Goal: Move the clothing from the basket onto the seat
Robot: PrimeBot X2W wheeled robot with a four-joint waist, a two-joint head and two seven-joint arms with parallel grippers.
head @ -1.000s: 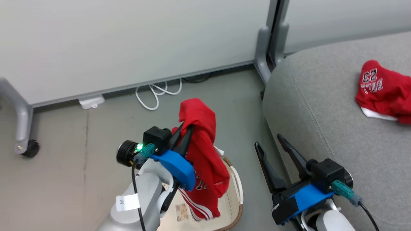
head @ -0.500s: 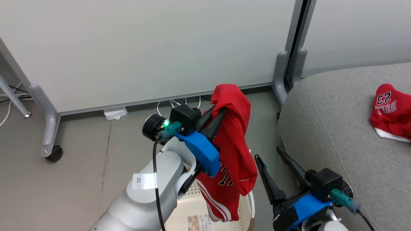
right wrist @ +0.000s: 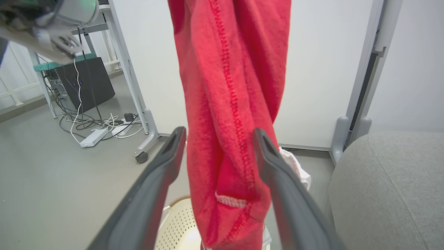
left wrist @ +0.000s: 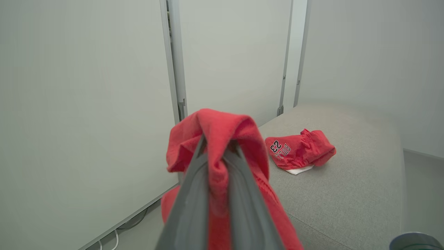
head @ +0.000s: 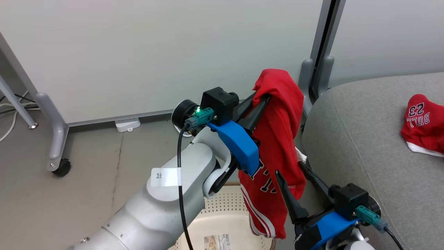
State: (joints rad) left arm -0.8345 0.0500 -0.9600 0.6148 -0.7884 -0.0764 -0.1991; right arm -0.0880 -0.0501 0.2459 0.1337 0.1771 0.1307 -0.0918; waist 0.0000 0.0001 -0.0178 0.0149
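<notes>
— Basket [head: 222, 208] at six o'clock?
— Sticker [head: 216, 240] inside; your left gripper [head: 261, 99] clamps the striped garment [head: 277, 139] above it, right gripper [head: 288, 168] gapes. Lettered garment [head: 421, 125] lies on the seat [head: 364, 166], three o'clock. Right wrist view adds floor cables [right wrist: 90, 123], nine o'clock.

Grey seat [head: 364, 156] bears one crumpled red garment [head: 424, 123]; basket [head: 222, 207] seemingly sits on floor [head: 86, 194].

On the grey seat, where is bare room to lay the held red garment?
The seat is bare between its rounded near edge and the BULL 23 garment. It is crowded above the basket, where the held garment hangs by the open right hand.
</notes>
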